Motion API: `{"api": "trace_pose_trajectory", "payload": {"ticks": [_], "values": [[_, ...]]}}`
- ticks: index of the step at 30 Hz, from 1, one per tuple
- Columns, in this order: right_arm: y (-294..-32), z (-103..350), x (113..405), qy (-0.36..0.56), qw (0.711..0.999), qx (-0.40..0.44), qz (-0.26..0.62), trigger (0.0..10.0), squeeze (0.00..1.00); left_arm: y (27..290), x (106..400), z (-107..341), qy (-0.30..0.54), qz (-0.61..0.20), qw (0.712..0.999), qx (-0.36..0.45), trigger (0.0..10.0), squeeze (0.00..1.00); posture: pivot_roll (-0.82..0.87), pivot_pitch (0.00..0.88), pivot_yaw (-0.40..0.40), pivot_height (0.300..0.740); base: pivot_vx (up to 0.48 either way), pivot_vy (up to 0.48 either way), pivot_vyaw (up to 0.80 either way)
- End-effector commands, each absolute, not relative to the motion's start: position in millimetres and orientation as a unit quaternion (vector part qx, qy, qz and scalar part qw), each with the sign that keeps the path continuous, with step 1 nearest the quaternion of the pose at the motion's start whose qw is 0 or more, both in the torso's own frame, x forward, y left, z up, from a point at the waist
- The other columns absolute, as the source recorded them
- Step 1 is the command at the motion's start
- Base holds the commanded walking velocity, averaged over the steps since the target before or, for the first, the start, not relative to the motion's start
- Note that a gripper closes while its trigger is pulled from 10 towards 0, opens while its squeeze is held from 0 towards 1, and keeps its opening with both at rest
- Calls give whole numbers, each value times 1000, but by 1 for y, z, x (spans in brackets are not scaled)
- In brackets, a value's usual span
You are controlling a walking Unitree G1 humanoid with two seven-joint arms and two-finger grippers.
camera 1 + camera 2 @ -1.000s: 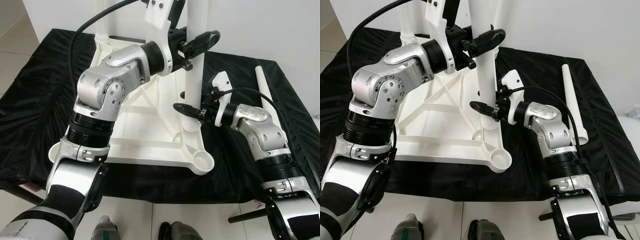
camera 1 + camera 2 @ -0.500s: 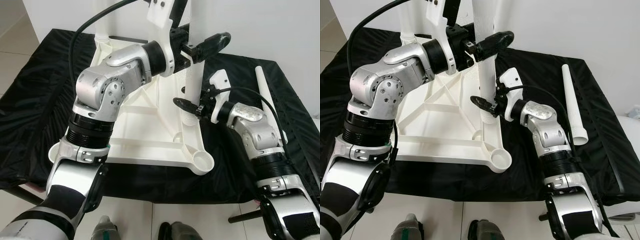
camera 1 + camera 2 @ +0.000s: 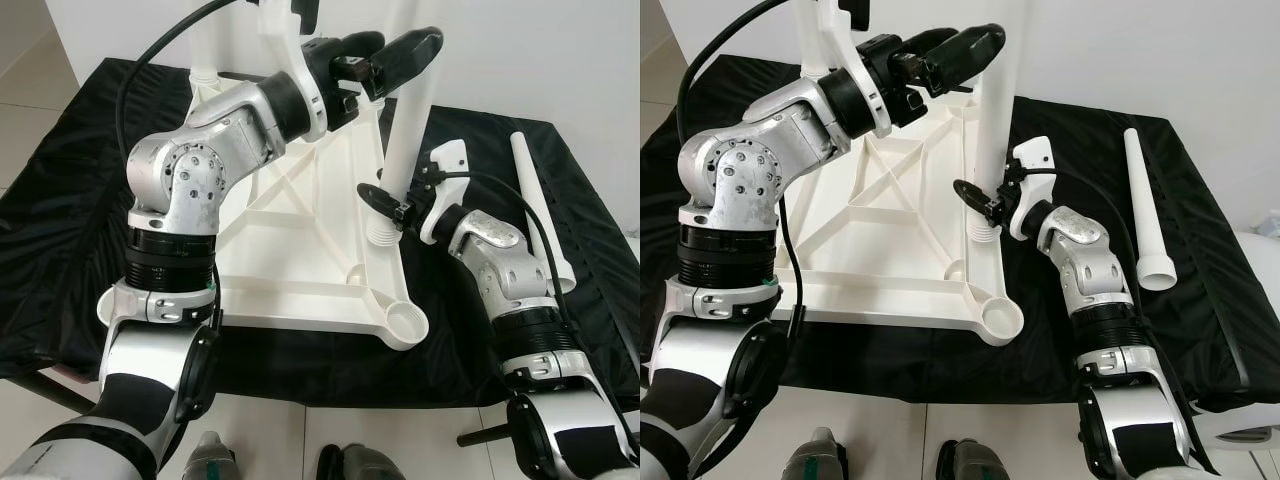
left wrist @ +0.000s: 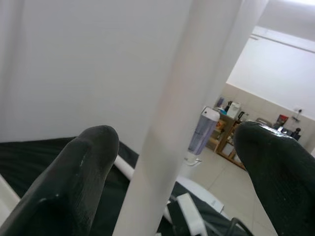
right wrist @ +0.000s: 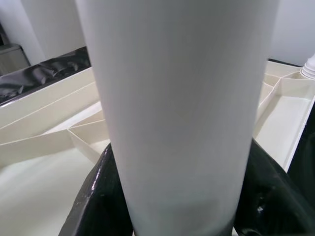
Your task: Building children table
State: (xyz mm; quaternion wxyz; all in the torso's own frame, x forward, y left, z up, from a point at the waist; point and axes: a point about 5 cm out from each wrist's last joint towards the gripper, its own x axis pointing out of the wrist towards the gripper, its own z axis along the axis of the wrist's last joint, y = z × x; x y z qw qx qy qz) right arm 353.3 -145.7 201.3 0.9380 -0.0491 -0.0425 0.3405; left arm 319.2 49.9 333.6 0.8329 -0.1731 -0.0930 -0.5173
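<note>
An upturned white tabletop (image 3: 290, 260) lies on black cloth. Above it a white table leg (image 3: 405, 130) leans, its top tipped right, its ribbed lower end (image 3: 381, 233) hanging just over the tabletop's right rail. My right gripper (image 3: 388, 198) is shut on this leg low down; in the right wrist view the leg (image 5: 172, 108) fills the space between the black fingers (image 5: 106, 196). My left gripper (image 3: 405, 45) is open high up by the leg's upper part. The left wrist view has the leg (image 4: 172, 128) passing between the spread fingers (image 4: 83, 167) without contact.
A second white leg (image 3: 535, 200) lies loose on the cloth at the right. Another leg (image 3: 205, 40) stands upright at the tabletop's far left corner. A round corner socket (image 3: 407, 322) sits at the near right. The cloth-covered table's front edge is close, with my feet below.
My left gripper has let go of the leg, opened, and drawn up and to the left. The leg now leans right and its ribbed end has stayed at about the same height, like my right gripper.
</note>
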Motion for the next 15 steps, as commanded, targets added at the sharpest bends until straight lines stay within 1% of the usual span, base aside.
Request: {"api": "trace_pose_trajectory", "payload": {"ticks": [1, 3, 5, 6, 8, 11, 14, 15], "values": [[-150, 202, 356, -47, 947, -16, 318, 10000, 0, 51, 321, 319, -73, -496, 850, -165, 10000, 0, 51, 26, -71, 740, 0, 0, 0], [-150, 202, 356, -47, 947, -16, 318, 10000, 0, 51, 321, 319, -73, -496, 850, -165, 10000, 0, 51, 26, -71, 740, 0, 0, 0], [-150, 203, 355, -62, 953, 18, 295, 10000, 0, 57, 320, 292, -50, -462, 874, -145, 10000, 0, 57, 16, -68, 740, 0, 0, 0], [-150, 203, 355, -62, 953, 18, 295, 10000, 0, 57, 320, 292, -50, -462, 874, -145, 10000, 0, 57, 16, -68, 740, 0, 0, 0], [-149, 205, 353, -74, 955, 39, 283, 10000, 0, 61, 317, 276, -35, -444, 886, -129, 10000, 0, 61, 11, -69, 740, 0, 0, 0], [-149, 205, 353, -77, 956, 44, 280, 10000, 0, 62, 316, 272, -30, -441, 888, -125, 10000, 0, 62, 10, -69, 740, 0, 0, 0], [-145, 203, 352, -82, 958, 65, 266, 10000, 0, 64, 310, 253, -25, -432, 897, -88, 10000, 0, 68, 4, -74, 740, 0, 0, 0], [-145, 203, 352, -82, 958, 65, 266, 10000, 0, 64, 310, 253, -25, -432, 897, -88, 10000, 0, 68, 4, -74, 740, 0, 0, 0]]}}
